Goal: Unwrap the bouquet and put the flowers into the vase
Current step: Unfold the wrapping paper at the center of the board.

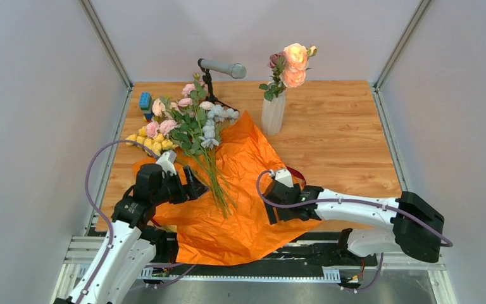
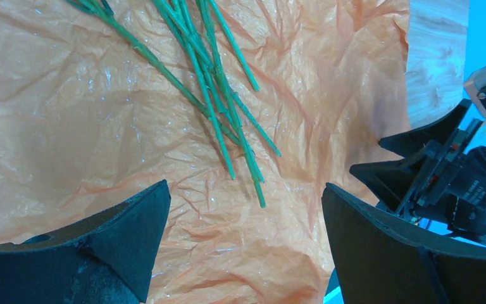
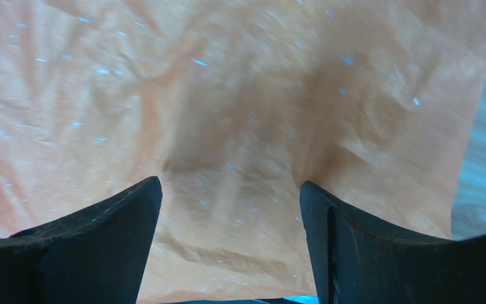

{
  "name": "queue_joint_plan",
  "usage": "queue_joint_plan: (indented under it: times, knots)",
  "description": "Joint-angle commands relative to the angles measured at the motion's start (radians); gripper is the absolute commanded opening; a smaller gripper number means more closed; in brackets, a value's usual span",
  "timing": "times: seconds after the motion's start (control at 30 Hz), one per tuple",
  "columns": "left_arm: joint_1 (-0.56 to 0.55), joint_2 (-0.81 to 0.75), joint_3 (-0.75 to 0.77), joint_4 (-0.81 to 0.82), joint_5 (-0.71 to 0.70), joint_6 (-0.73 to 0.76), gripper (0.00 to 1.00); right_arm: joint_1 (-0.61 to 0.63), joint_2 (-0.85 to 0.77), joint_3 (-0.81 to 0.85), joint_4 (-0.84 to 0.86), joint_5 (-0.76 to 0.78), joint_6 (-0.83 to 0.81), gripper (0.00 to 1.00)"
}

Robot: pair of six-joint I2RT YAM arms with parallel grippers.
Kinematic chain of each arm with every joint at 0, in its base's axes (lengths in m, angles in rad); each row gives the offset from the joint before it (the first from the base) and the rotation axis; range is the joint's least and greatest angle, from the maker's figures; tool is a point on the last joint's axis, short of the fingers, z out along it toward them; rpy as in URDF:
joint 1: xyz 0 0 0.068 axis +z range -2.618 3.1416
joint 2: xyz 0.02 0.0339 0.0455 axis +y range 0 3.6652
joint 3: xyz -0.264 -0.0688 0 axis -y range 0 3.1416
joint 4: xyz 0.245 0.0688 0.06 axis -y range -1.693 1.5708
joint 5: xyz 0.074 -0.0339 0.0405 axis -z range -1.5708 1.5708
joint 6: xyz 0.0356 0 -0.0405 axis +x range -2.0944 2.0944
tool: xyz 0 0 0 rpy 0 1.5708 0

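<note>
The orange paper (image 1: 247, 218) lies opened flat on the table (image 1: 342, 139), and the loose flowers (image 1: 193, 126) lie on it. Their heads are at the far left, and the stems (image 1: 218, 183) run from there toward the near centre, so the long axis is diagonal.

The left gripper (image 1: 197, 185) is the nearer one. It hangs just beside the lower part of the stems with its jaws wide apart and nothing between them. In the left wrist view the cut ends lie just ahead of the fingers. It is well above the paper, not touching it.

The right gripper (image 1: 267, 202) is over bare paper, also released and empty.

The vase (image 1: 273, 114) stands upright at the far centre, well apart from the stems. It holds a few peach roses (image 1: 294, 63) already.
</note>
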Motion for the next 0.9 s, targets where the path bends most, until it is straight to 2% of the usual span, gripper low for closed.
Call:
queue_joint_plan:
  times: [0.0, 0.13, 0.2, 0.3, 0.43, 0.53, 0.67, 0.87]
  knots:
    - [0.001, -0.015, -0.017, 0.008, 0.041, -0.025, 0.96, -0.035, -0.087, -0.091, 0.024, -0.025, 0.121, 0.82]
    - [-0.027, 0.009, -0.058, 0.029, 0.077, -0.046, 0.94, -0.079, -0.121, -0.162, 0.076, -0.048, 0.126, 0.85]
    - [-0.066, 0.033, -0.051, 0.024, 0.043, -0.046, 0.94, -0.113, -0.133, -0.179, 0.093, -0.067, 0.107, 0.85]
    - [-0.117, 0.050, -0.041, 0.018, 0.001, -0.052, 0.95, -0.135, -0.176, -0.154, 0.096, -0.064, 0.031, 0.87]
    - [-0.122, 0.070, -0.028, 0.074, -0.005, -0.069, 0.97, -0.212, -0.251, -0.086, 0.107, -0.092, -0.121, 0.94]
    - [-0.122, 0.106, -0.012, 0.138, -0.016, -0.081, 0.99, -0.306, -0.262, -0.028, 0.146, -0.177, -0.238, 0.95]
    - [-0.122, 0.158, 0.019, 0.175, -0.113, -0.061, 1.00, -0.416, -0.204, 0.035, 0.235, -0.284, -0.366, 0.95]
    - [-0.122, 0.167, 0.009, 0.243, -0.194, -0.068, 1.00, -0.593, -0.035, 0.133, 0.378, -0.569, -0.465, 0.83]
